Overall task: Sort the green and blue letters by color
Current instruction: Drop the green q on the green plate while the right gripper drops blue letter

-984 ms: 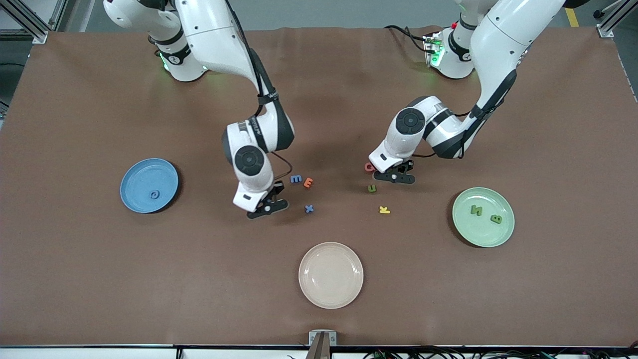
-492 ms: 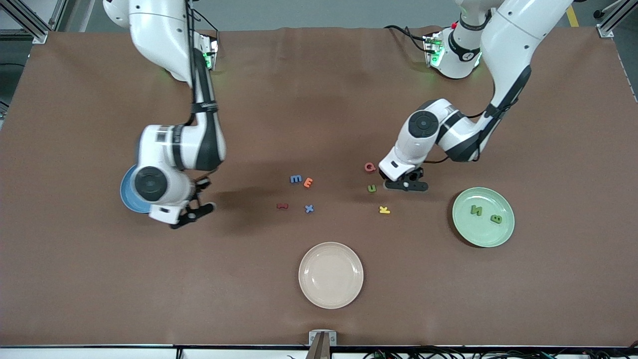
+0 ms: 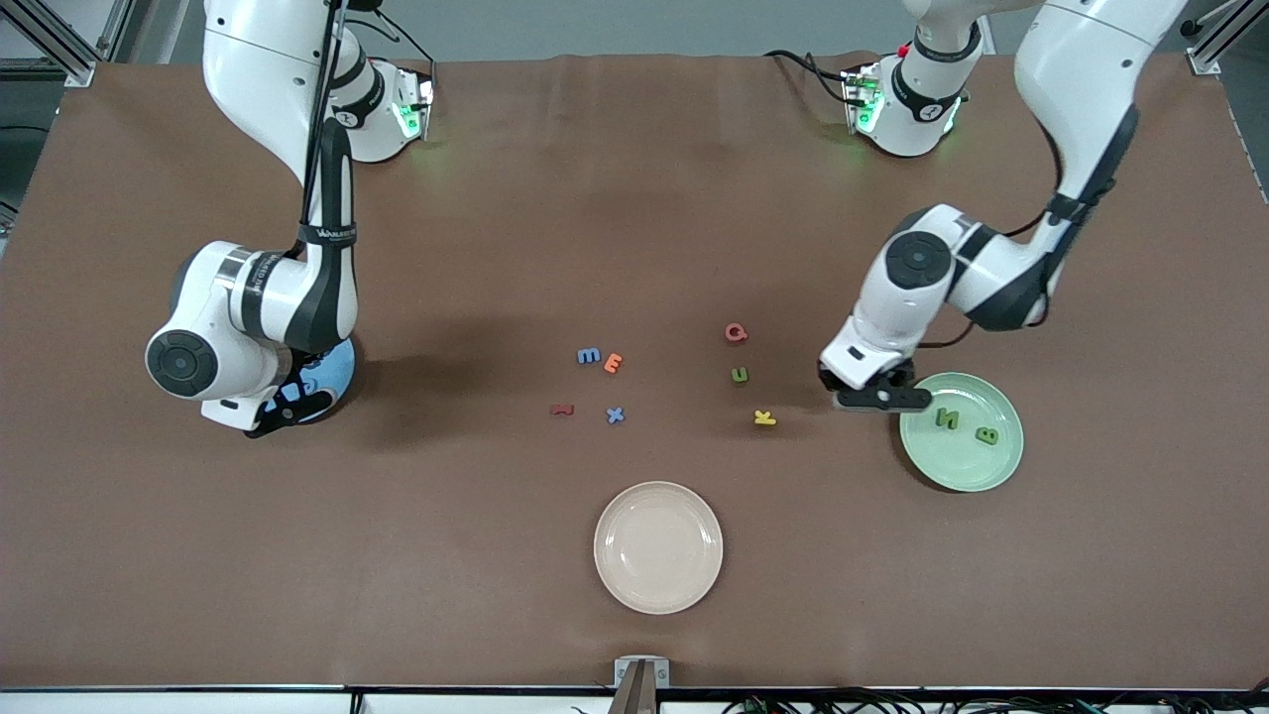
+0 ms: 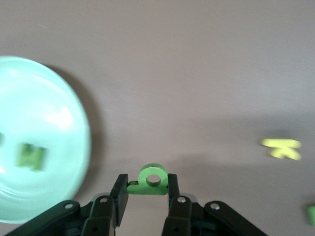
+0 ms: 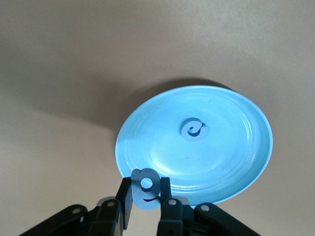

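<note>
My left gripper [image 3: 880,399] is shut on a green letter [image 4: 153,181] and holds it well above the table beside the rim of the green plate [image 3: 1001,466]. Green letters N [image 3: 948,418] and B [image 3: 986,434] lie in that plate. My right gripper [image 3: 288,405] is shut on a blue letter [image 5: 146,189] over the rim of the blue plate [image 5: 231,162], which holds one blue letter [image 5: 193,130]. A blue M [image 3: 589,355], a blue X [image 3: 616,416] and a green U [image 3: 740,374] lie mid-table.
An orange E [image 3: 614,363], a red letter [image 3: 562,409], a red Q [image 3: 735,332] and a yellow K [image 3: 764,417] lie among the letters mid-table. A beige plate [image 3: 658,546] sits nearer the front camera than they do.
The right arm swung from the mid-table letters to the blue plate with the blue letter. The left arm moved from beside the Q and U to the green plate with the green letter.
</note>
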{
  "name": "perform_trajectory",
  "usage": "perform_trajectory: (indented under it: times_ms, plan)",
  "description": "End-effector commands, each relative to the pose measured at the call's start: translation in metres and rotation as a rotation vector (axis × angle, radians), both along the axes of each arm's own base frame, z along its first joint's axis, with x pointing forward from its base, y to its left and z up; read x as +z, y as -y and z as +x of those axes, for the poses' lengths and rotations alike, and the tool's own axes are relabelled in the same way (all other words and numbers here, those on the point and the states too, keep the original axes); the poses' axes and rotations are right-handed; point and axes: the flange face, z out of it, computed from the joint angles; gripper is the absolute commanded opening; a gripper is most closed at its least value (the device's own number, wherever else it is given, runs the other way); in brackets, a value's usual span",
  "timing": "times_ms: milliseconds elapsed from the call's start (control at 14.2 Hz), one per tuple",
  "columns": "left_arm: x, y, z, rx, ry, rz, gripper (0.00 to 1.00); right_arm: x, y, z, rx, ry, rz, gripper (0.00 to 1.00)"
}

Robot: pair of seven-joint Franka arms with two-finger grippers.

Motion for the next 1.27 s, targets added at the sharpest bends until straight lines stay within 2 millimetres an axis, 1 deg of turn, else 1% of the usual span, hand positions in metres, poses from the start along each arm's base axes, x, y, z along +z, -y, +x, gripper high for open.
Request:
perform_trajectory:
  times_ms: [0, 70, 141, 351, 422, 492, 633, 703, 773, 914, 1054, 1195]
  plan:
    - [0.008, -0.047, 0.016, -0.05, -0.005, 0.044, 0.03, 0.003, 0.009, -0.002, -0.011, 0.008, 0.009, 0.17]
    - [0.007, -0.066, 0.02, -0.066, -0.013, 0.051, 0.03, 0.003, 0.013, -0.001, -0.016, 0.012, 0.007, 0.46]
    - [0.007, -0.082, 0.023, -0.085, -0.019, 0.058, 0.03, 0.003, 0.014, 0.0, -0.017, 0.016, 0.007, 0.99]
    - [0.007, -0.115, 0.03, -0.109, -0.026, 0.063, 0.03, 0.003, 0.015, -0.001, -0.044, 0.016, 0.015, 1.0]
    - [0.007, -0.117, 0.031, -0.118, -0.025, 0.064, 0.03, 0.003, 0.011, -0.002, -0.047, 0.017, 0.024, 1.0]
    - [0.006, -0.119, 0.032, -0.123, -0.026, 0.064, 0.03, 0.003, 0.005, -0.003, -0.068, 0.017, 0.04, 1.0]
    - [0.004, -0.135, 0.034, -0.125, -0.023, 0.082, 0.03, 0.003, -0.022, -0.006, -0.142, 0.022, 0.057, 1.0]
    - [0.001, -0.142, 0.036, -0.128, -0.023, 0.089, 0.03, 0.008, -0.038, -0.007, -0.16, 0.035, 0.051, 1.0]
    - [-0.002, -0.148, 0.036, -0.126, -0.026, 0.091, 0.04, 0.014, -0.057, -0.009, -0.2, 0.052, 0.05, 1.0]
    - [-0.011, -0.157, 0.037, -0.119, -0.033, 0.079, 0.04, 0.02, -0.098, -0.016, -0.25, 0.065, 0.055, 1.0]
    - [-0.014, -0.162, 0.037, -0.119, -0.037, 0.075, 0.04, 0.019, -0.152, -0.029, -0.252, 0.072, 0.091, 1.0]
    - [-0.019, -0.17, 0.038, -0.119, -0.042, 0.076, 0.04, 0.017, -0.201, -0.043, -0.237, 0.106, 0.085, 1.0]
